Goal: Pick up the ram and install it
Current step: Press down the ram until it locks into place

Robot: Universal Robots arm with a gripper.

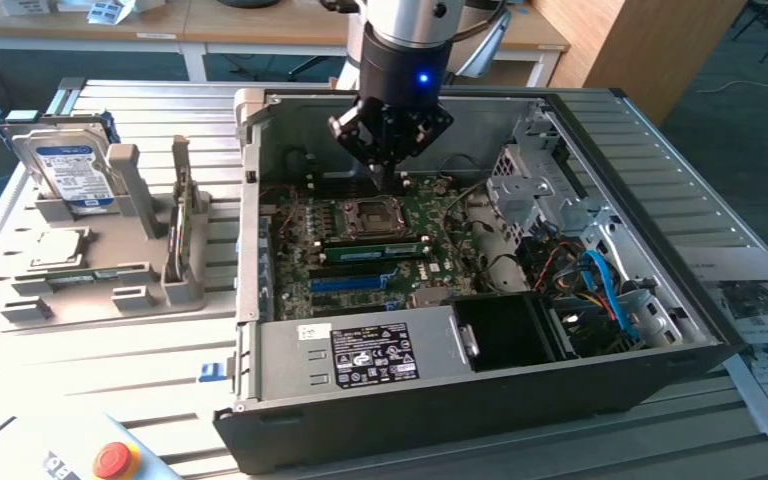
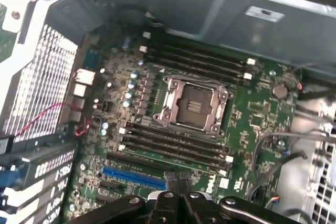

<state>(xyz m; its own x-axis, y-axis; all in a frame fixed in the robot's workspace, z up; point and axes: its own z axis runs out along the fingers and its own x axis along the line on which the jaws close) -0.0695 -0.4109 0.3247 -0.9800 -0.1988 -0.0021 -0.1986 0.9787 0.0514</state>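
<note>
The gripper (image 1: 387,180) hangs inside the open computer case (image 1: 651,300) with its claw pinched fully together and nothing between the fingers. In the exterior view its tip sits at about 12 o'clock of the empty processor socket (image 1: 364,215). In the wrist view the closed fingers (image 2: 178,182) point down at the motherboard (image 2: 252,119), just above the blue expansion slot (image 2: 134,177). The ram (image 1: 377,250) appears to be the green stick lying in the front of the grey fixture outside the case, well apart from the claw. By that reading, the pick and the carry into the case are still to come and the stick is still in the fixture. Whether any stick in the memory slots is pressed fully home and its end clips are latched cannot be told. Outside the case, at 9 o'clock, a grey fixture (image 1: 131,290) holds a hard drive (image 1: 71,170) and a thin board standing on edge (image 1: 187,215), whose kind I cannot make out.
</note>
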